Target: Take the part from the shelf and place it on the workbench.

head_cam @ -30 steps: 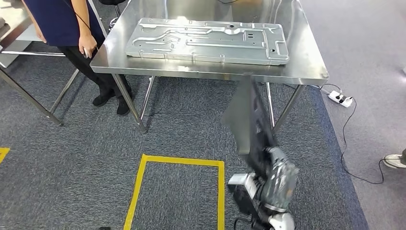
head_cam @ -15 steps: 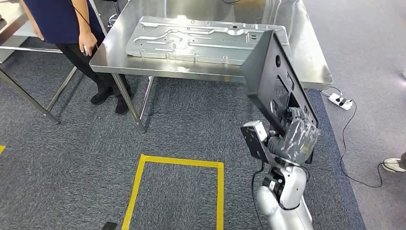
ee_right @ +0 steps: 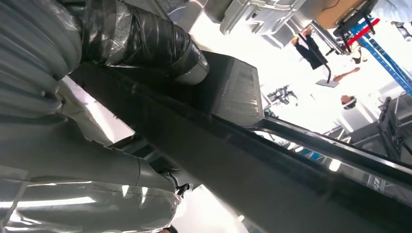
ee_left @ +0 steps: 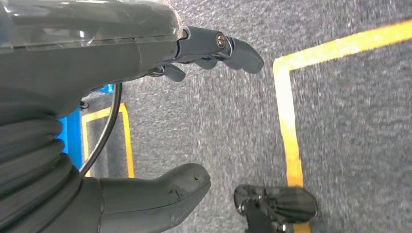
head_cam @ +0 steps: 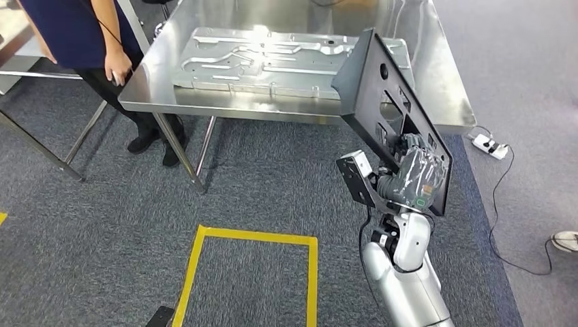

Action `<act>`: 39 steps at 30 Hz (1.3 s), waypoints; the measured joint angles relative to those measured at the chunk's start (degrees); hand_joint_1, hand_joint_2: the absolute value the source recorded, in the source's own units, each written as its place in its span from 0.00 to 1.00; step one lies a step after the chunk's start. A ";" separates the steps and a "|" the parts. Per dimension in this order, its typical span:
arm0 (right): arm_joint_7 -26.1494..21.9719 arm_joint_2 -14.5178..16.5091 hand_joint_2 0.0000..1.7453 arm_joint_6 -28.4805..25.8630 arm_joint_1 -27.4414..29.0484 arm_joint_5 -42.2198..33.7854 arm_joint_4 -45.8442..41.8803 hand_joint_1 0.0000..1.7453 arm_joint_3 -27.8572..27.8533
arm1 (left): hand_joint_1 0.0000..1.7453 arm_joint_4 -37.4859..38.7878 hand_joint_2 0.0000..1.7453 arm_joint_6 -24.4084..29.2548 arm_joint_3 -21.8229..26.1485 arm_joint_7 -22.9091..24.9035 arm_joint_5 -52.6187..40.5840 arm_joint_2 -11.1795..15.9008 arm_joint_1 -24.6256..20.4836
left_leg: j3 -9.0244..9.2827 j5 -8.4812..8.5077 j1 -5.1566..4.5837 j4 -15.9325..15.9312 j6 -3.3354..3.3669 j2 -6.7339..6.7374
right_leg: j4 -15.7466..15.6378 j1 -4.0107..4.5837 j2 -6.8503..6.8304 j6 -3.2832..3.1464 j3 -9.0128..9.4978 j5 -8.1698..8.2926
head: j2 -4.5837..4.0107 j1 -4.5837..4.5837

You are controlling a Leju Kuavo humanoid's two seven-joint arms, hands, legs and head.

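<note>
right hand grips the dark panel part by its lower end, raising it tilted with its top corner over the workbench edge, likely so it can be laid flat there. left hand hangs over the carpet, fingers apart, holding nothing. farther on, a stamped metal plate lies on the bench, and a person stands beside its near left corner.

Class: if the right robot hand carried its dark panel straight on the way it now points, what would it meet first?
Probably the steel workbench: the dark panel in the right robot hand already overlaps its near edge; height is unclear.
</note>
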 joint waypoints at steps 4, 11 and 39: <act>0.07 0.04 1.00 1.48 -0.84 0.01 0.80 1.00 0.39 | 0.00 0.00 1.00 -0.04 -0.04 0.09 -0.15 -0.06 -0.13 | -7.18 -4.09 -0.03 12.56 -0.17 0.20 | -0.49 0.20 -0.16 -1.23 1.84 -1.19 | 0.00 -0.05; 0.73 0.08 1.00 8.57 -5.41 -1.16 5.38 1.00 3.25 | 0.00 0.00 1.00 -0.57 -0.29 0.77 -1.15 0.12 -0.52 | -6.68 6.33 -1.09 2.15 1.85 0.35 | -0.64 1.01 0.17 -0.82 5.34 -4.19 | 0.00 -0.05; -0.60 3.21 1.00 34.62 -24.00 -13.09 23.85 1.00 17.20 | 0.00 -0.04 1.00 -2.20 -1.46 1.49 -1.97 0.23 -0.69 | -7.81 -1.67 -0.11 7.77 -0.54 0.24 | -1.19 0.66 0.10 -1.67 5.12 -2.68 | 0.00 -0.01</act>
